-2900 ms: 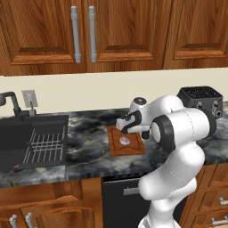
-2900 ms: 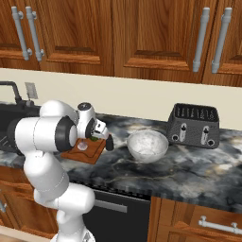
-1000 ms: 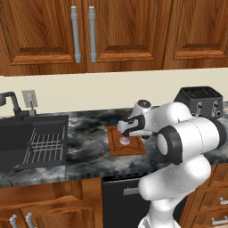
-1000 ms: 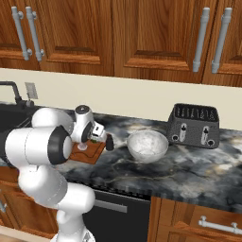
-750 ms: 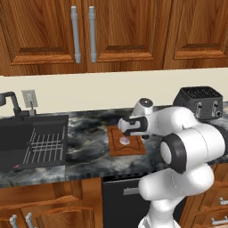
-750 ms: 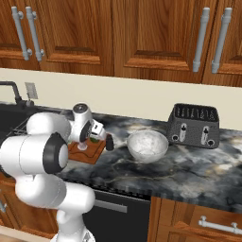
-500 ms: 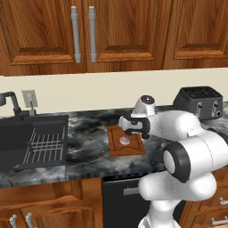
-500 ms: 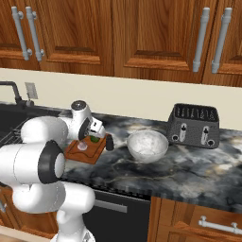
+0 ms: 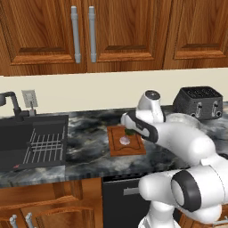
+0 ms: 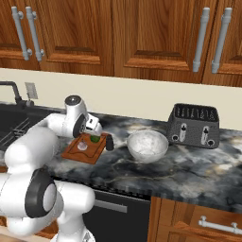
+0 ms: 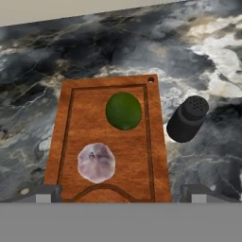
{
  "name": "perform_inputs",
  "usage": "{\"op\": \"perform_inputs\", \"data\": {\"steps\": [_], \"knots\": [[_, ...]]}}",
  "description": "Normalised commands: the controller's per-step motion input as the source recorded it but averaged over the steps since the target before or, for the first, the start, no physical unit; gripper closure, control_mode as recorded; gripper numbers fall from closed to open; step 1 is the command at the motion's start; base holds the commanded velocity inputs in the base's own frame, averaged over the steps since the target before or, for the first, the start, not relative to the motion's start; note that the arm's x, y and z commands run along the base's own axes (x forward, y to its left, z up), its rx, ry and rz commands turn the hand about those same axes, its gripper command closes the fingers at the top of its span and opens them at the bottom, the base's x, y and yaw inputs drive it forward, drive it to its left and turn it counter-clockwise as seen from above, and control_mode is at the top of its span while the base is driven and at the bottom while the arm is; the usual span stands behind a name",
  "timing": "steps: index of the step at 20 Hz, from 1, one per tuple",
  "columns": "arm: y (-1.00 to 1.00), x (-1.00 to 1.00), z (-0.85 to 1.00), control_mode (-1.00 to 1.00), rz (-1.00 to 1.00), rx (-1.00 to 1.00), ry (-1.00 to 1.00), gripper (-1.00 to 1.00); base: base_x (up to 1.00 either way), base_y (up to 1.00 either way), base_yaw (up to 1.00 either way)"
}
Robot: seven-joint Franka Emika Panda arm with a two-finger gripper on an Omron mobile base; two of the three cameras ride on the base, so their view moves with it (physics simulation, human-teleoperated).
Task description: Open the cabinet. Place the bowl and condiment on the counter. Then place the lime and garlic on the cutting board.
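The rectangular wooden cutting board (image 11: 156, 156) lies on the marbled counter (image 11: 208, 61). On it rest the green lime (image 11: 124, 110) and the whitish-pink garlic (image 11: 96, 162), a little apart. The black condiment (image 11: 187, 119) bottle stands on the stone just off the board's edge. My gripper (image 11: 121, 193) hovers above the board's near end, open wide, with nothing between its fingers. In the right base view the silver bowl (image 10: 147, 145) sits on the counter beyond the condiment (image 10: 109, 142). Both cabinet (image 9: 53, 31) doors are closed.
A black toaster (image 10: 194, 125) stands behind the bowl at the wall. A dark sink (image 9: 33, 142) with a wire rack lies left of the board (image 9: 116, 150). My own arm curves over the counter right of the board.
The arm's elbow has swung out to the side while the hand stayed over the board. The jaws stay open; lime and garlic lie still.
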Motion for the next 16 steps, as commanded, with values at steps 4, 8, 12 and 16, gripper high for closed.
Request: {"op": "perform_inputs", "data": {"steps": [4,8,12,16], "knots": [[0.0,-0.52,0.4,-1.0,0.0,0.0,-0.01,-1.0,0.0,0.0,0.0],[0.0,-0.61,0.38,-1.0,0.0,0.0,-0.02,-1.0,0.0,0.0,0.0],[0.0,-0.64,0.37,-1.0,0.0,0.0,-0.01,-1.0,0.0,0.0,0.0],[0.01,-0.59,0.41,-1.0,0.0,0.0,-0.02,-1.0,0.0,0.0,0.0]]}}
